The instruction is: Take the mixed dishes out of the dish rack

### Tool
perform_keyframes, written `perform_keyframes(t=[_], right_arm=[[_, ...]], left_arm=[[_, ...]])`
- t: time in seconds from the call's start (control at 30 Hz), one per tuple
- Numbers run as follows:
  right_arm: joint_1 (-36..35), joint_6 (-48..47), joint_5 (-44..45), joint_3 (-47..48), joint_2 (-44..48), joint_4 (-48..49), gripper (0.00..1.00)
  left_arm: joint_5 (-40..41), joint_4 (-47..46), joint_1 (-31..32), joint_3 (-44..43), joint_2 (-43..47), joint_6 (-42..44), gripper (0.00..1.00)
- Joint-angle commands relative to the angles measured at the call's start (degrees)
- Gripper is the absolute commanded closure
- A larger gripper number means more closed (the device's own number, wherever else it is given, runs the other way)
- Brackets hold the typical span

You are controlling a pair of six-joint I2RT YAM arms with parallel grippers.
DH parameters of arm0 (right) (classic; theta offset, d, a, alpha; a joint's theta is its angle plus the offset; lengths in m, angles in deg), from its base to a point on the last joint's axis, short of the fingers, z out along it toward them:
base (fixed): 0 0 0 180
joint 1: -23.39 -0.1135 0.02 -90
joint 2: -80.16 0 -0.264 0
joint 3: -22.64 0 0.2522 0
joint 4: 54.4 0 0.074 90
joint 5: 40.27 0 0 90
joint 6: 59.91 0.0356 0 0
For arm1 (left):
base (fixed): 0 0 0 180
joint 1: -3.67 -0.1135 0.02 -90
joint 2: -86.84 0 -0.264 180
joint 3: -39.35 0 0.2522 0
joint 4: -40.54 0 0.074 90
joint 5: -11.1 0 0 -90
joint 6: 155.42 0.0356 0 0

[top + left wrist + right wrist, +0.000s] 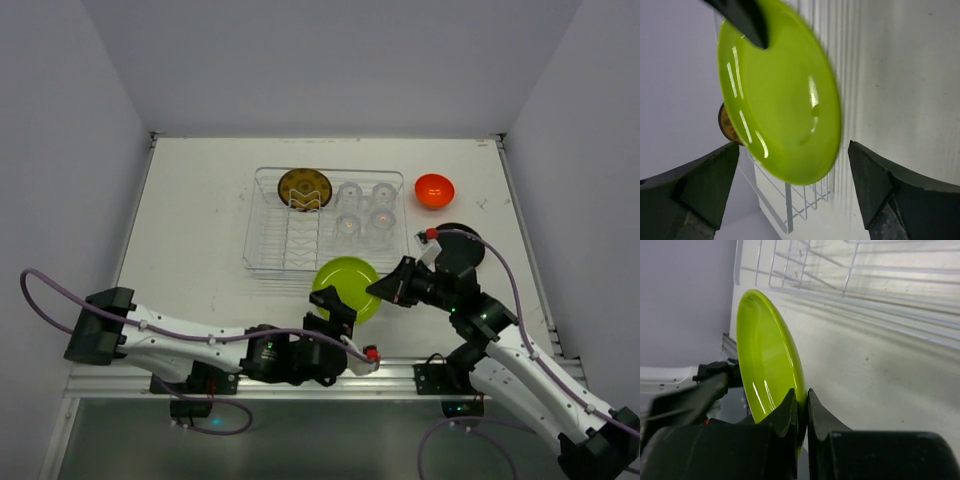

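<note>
My right gripper (pixel 384 288) is shut on the rim of the green plate (pixel 344 285) and holds it in front of the dish rack (pixel 268 250). In the right wrist view the plate (pixel 767 357) stands on edge, pinched between the jaws of my right gripper (pixel 806 397). My left gripper (pixel 335 310) is open just below the plate; in its wrist view the plate (pixel 775 95) hangs ahead of the left gripper (pixel 792 172), not touched. The rack holds the patterned yellow plate (pixel 304 188) and the clear glasses (pixel 364 212). The orange bowl (pixel 434 190) and black plate (pixel 462 250) lie right of the rack.
The rack's wire dividers (pixel 805 200) show close behind the green plate. The table's right edge (pixel 525 250) runs close to the black plate. Grey walls enclose the table on three sides.
</note>
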Motion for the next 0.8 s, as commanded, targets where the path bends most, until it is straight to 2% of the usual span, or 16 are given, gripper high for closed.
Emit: perform_keyframes(t=[0.0, 0.1, 0.17, 0.2, 0.23, 0.27, 0.3, 0.33, 0.37, 0.4, 0.47, 0.5, 0.67, 0.77], right_arm=[[3.1, -3.8, 6.5, 4.2, 1.5, -3.7, 1.00], [13.3, -5.5, 3.4, 6.2, 1.6, -5.3, 1.00], [24.1, -7.4, 1.6, 8.0, 1.3, -6.4, 1.00], [27.9, -8.2, -1.1, 8.4, 1.1, -6.5, 1.00], [35.7, -8.6, -1.7, 8.9, 0.4, -6.6, 1.00], [39.7, -8.9, -2.1, 9.1, -0.3, -6.5, 1.00], [43.3, -9.4, -3.7, 9.1, -1.2, -6.4, 1.00], [50.7, -9.6, -4.7, 9.0, -4.2, -6.3, 1.00], [54.4, -9.2, -5.5, 8.0, -5.8, -4.4, 1.00], [61.2, -7.8, -7.2, 6.9, -7.2, -2.3, 1.00], [66.3, -5.6, -7.9, 2.9, -11.3, 4.3, 1.00], [68.0, -3.6, -7.9, 1.9, -12.7, 6.5, 1.00], [69.4, -2.3, -3.6, -0.6, -20.8, 13.7, 1.00], [69.3, -2.7, -2.8, -1.3, -23.3, 17.1, 0.98]], left_arm=[[1.7, -4.4, -6.4, -5.7, 3.7, -3.8, 0.00], [3.2, -7.6, -11.2, -8.0, 6.8, -6.7, 0.00], [4.0, -8.5, -14.5, -9.3, 9.4, -12.0, 0.00], [3.1, -6.6, -19.4, -11.7, 10.4, -15.5, 0.00], [1.4, -4.9, -22.7, -13.2, 11.9, -18.9, 0.00], [-1.8, -1.3, -26.8, -14.7, 12.5, -26.4, 0.00], [-3.4, 0.2, -35.7, -16.9, 13.0, -30.0, 0.00], [-5.2, 1.7, -39.8, -17.8, 13.9, -33.2, 0.00], [-8.8, 3.9, -44.3, -18.4, 14.2, -40.1, 0.00], [-11.4, 5.1, -52.0, -19.7, 14.5, -43.2, 0.00], [-18.4, 6.9, -57.8, -20.0, 15.7, -51.3, 0.00], [-19.0, 7.4, -60.4, -19.9, 16.3, -53.8, 0.00], [-20.8, 13.6, -60.7, -17.2, 20.5, -65.7, 0.00], [-26.0, 10.0, -60.7, -12.1, 25.9, -66.5, 0.00]])
